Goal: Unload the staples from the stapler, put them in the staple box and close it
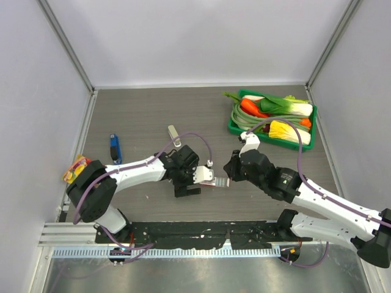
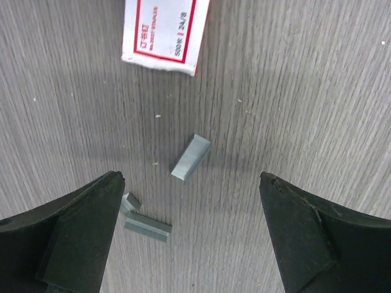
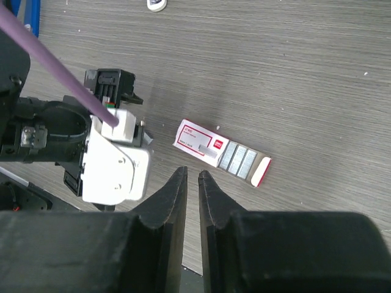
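Note:
The blue stapler [image 1: 115,148] lies at the far left of the table, away from both grippers; its edge shows in the right wrist view [image 3: 29,8]. Three short silver-grey staples strips lie loose on the table in the left wrist view: one [image 2: 190,158] in the middle, two [image 2: 147,227] by the left finger. My left gripper [image 2: 191,178] [image 1: 187,185] hovers over them, wide open and empty. My right gripper [image 3: 188,174] [image 1: 229,172] is shut with a hair's gap and holds nothing, just near the box.
A white-and-red staple box [image 3: 201,141] [image 1: 214,182] [image 2: 165,33] lies between the grippers, its tray slid out with more strips [image 3: 239,159]. A grey object [image 1: 174,134] lies behind the left gripper. An orange snack packet [image 1: 76,169] is far left. A green tray [image 1: 232,126] of vegetables stands back right.

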Controlling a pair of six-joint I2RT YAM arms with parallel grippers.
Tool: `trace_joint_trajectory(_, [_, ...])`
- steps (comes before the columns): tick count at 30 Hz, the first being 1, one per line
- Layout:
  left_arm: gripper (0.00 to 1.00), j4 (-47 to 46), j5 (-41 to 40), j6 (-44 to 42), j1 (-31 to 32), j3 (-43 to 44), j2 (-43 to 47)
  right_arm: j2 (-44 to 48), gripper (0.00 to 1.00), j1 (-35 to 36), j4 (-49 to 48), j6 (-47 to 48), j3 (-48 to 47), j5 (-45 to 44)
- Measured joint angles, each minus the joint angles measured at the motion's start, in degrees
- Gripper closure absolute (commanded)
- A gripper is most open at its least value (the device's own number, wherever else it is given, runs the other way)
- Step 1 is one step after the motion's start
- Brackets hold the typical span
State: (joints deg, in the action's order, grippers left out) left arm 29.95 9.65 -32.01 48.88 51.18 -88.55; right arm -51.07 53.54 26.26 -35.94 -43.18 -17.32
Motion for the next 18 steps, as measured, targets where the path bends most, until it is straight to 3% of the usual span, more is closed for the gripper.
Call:
trace_joint_trajectory(10, [0.07, -3.87, -1.7, -4.55, 2.75, -0.13, -1.84, 0.85, 0.9, -0.55, 0.9, 0.04, 0.31, 0.02])
trace_joint_trajectory(18, [0.34, -4.96, -1.66, -6.01, 2.82, -0.11, -2.82, 2.62, 0.93, -1.11, 1.22, 0.04, 0.76, 0.11])
